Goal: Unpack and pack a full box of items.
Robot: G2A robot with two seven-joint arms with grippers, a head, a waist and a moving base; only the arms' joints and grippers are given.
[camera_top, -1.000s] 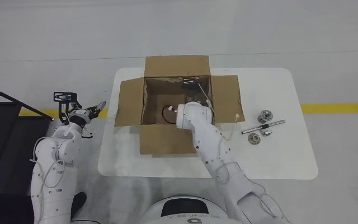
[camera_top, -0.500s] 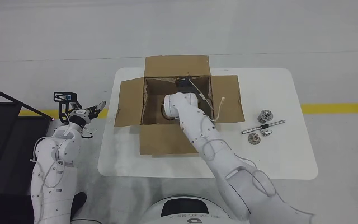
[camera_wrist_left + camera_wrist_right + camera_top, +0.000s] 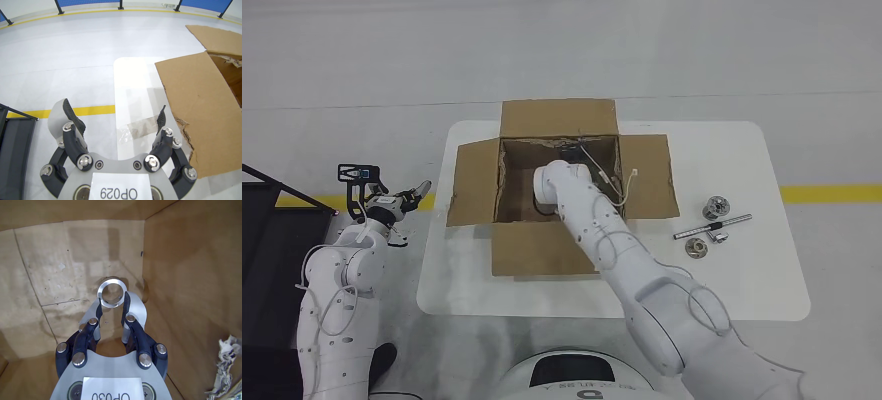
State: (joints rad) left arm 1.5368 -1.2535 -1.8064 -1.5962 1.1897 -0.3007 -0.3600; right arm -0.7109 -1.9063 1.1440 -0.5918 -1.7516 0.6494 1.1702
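Bare metal, a short ring point(image 3: 112, 292), sits flat on the floor of the cardboard box point(image 3: 559, 117) with its bore facing up, close to one side wall point(image 3: 189, 275). A strip of torn cardboard hangs apart from it at the top edge of a wall of the box.

We read the ring as lying straight ahead of the right gripper point(image 3: 112, 296), whose arm reaches down into the box from the table's near edge. The jaws stand partly open, the gap about as wide as the ring. One fingertip point(image 3: 98, 300) is at each side of the ring's nearer half. From this angle they may be hovering just above it, so we would not call it held.

The ring is round, so it has no long axis to line up with. We judge that the next move turns on keeping it centred between the pads while lowering and closing.

The left gripper point(image 3: 114, 104) is wide open and empty. It hangs off the left edge of the table point(image 3: 722, 280), beside the box's left flap point(image 3: 196, 106), so the right arm is clearly the nearer one.
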